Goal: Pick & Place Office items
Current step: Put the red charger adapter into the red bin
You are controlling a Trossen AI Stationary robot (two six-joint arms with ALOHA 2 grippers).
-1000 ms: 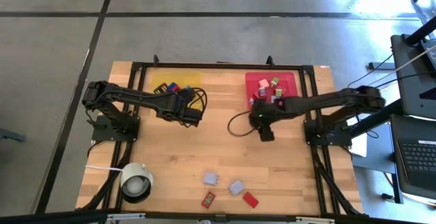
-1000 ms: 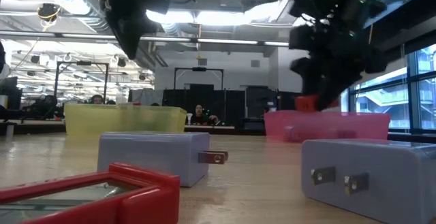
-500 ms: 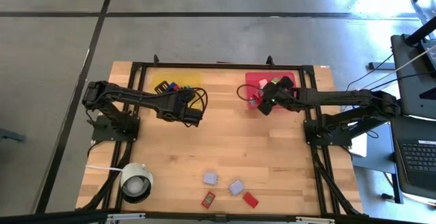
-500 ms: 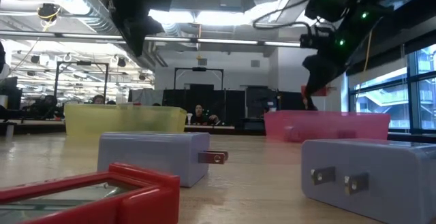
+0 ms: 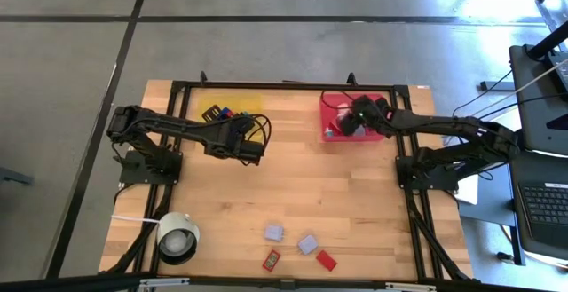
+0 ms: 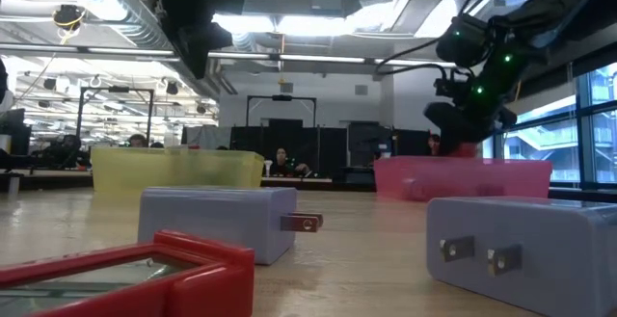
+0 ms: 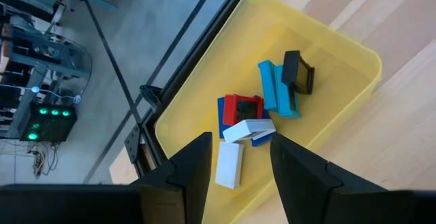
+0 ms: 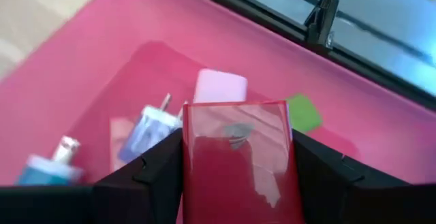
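Red translucent plastic tray (image 5: 380,104) at the table's far right holds the right gripper (image 5: 355,116) directly above it in the high view; the left gripper (image 5: 248,147) waits near the yellow tray (image 5: 253,106). From the right wrist, a flat glossy red block (image 8: 238,157) is clamped between the fingers, its long axis running along them, straight over the tray's floor. From the left wrist, those fingers (image 7: 194,166) stand narrowly apart, empty.

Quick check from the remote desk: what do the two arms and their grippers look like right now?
Both arms are dark, jointed links on black bases. The left gripper and right gripper have flat, angular black fingers. Black cables loop beside each wrist, and green lights glow on the right arm.
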